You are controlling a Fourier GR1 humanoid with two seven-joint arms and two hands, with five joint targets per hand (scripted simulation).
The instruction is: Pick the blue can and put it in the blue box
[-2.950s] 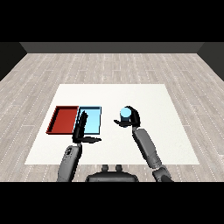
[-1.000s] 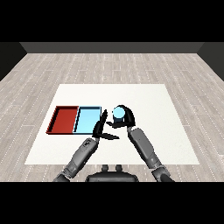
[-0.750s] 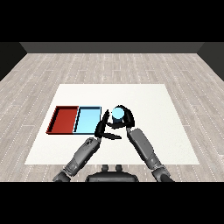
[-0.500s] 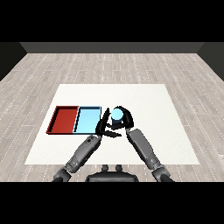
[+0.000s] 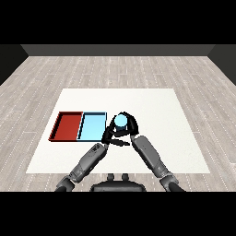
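The blue can (image 5: 120, 120) is upright in my right hand (image 5: 132, 125), whose fingers curl round it. It is held just right of the light blue tray (image 5: 91, 128), near the tray's right rim. My left hand (image 5: 109, 137) is right beside the can on its lower left, fingers stretched out towards it, over the tray's near right corner. I cannot tell whether the left hand touches the can. The can's lower part is hidden by the hands.
The red tray (image 5: 67, 126) lies directly left of the light blue tray, sharing a side. Both sit on the left half of the white table (image 5: 159, 108). Grey plank floor surrounds the table.
My right hand has carried the can left, from the table's middle right to the blue tray's right rim. The left hand has swung right to meet it; in the last second both shifted only slightly.
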